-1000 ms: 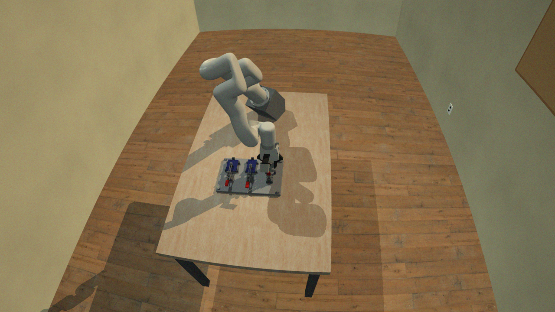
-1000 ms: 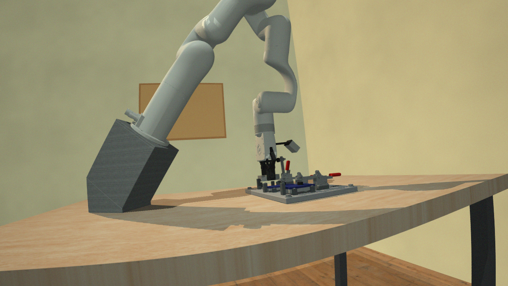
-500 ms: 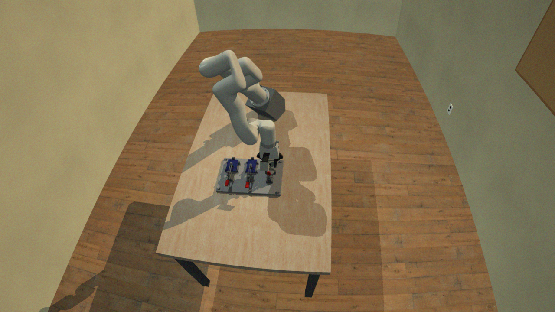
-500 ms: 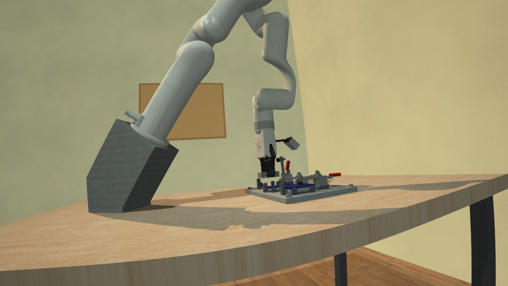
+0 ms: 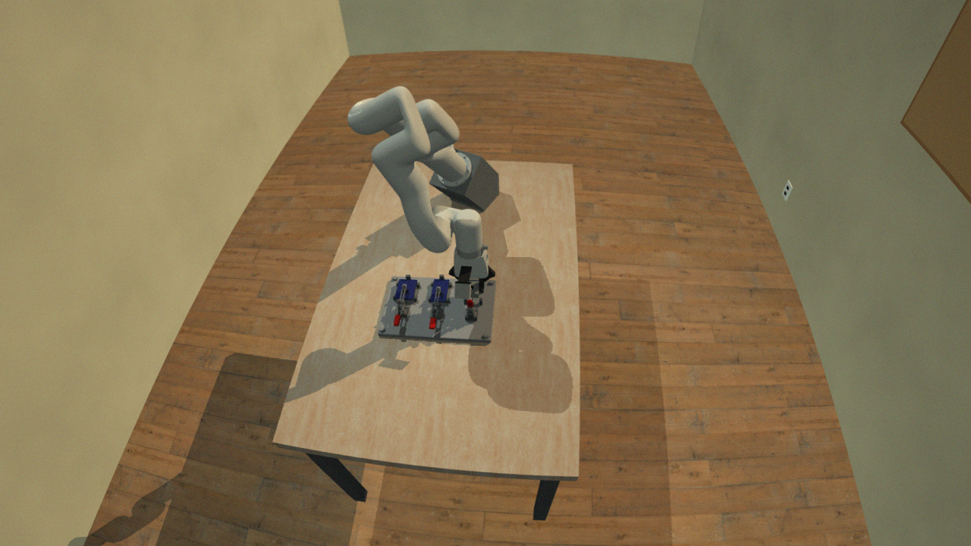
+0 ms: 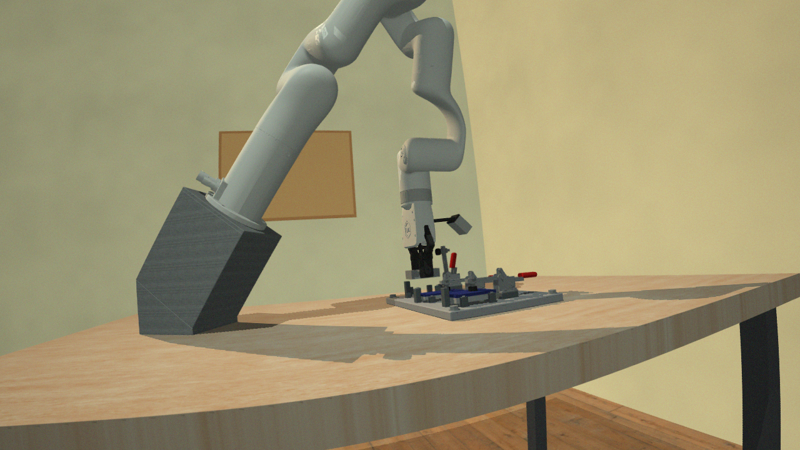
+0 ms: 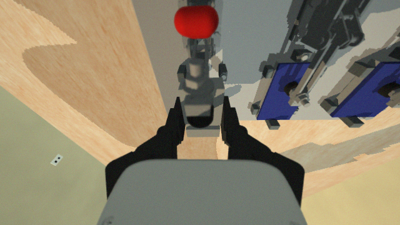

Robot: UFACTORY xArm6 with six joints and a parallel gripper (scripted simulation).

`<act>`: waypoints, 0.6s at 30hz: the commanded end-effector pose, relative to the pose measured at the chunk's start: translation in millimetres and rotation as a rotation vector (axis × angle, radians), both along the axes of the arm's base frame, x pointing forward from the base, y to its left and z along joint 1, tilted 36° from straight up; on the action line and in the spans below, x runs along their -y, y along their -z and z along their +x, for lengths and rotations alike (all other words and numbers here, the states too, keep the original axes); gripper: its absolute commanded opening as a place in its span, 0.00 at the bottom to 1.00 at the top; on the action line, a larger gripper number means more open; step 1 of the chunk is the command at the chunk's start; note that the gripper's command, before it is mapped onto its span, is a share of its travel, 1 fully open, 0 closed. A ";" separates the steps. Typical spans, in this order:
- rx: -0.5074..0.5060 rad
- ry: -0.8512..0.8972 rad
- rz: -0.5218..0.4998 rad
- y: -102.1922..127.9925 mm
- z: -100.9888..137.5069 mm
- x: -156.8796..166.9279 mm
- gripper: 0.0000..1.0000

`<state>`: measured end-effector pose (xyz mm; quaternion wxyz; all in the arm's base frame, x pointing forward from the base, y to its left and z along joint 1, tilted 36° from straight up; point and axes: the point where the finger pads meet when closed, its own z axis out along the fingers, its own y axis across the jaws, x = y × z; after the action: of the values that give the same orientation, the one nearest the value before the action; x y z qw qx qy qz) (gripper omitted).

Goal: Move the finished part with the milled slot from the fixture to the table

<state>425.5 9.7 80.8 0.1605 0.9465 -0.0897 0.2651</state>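
Note:
My gripper (image 7: pixel 202 105) is shut on the grey finished part (image 7: pixel 201 129), which shows a dark rounded slot end between the black fingers. In the side view the gripper (image 6: pixel 422 265) holds the part (image 6: pixel 422 273) level, a little above the far nest of the fixture plate (image 6: pixel 475 302). That nest's clamp stands open with its red handle (image 7: pixel 196 22) upright. Two blue blanks (image 7: pixel 278 90) (image 7: pixel 369 94) lie in the other two nests, each with a clamp arm across it. From above, the gripper (image 5: pixel 469 293) is over the plate's right end, beside the blanks (image 5: pixel 406 287) (image 5: pixel 440 290).
The clamps on the blanks have red handles (image 5: pixel 400 317) (image 5: pixel 434 324) lying down toward the plate's front edge. Small grey locating posts (image 6: pixel 416 294) stand around the nests. The arm's grey base block (image 6: pixel 201 262) sits on the table behind the fixture.

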 end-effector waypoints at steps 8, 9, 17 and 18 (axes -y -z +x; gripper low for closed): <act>0.002 -0.001 0.001 -6.0 -4.3 -3.3 0.00; 0.002 -0.001 0.001 -6.0 -4.3 -3.3 0.00; 0.002 -0.001 0.001 -17.0 -15.2 -9.2 0.00; 0.002 -0.001 0.001 -18.2 -16.4 -9.9 0.00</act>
<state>413.5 16.5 92.8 0.1603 0.9464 -0.0896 0.2656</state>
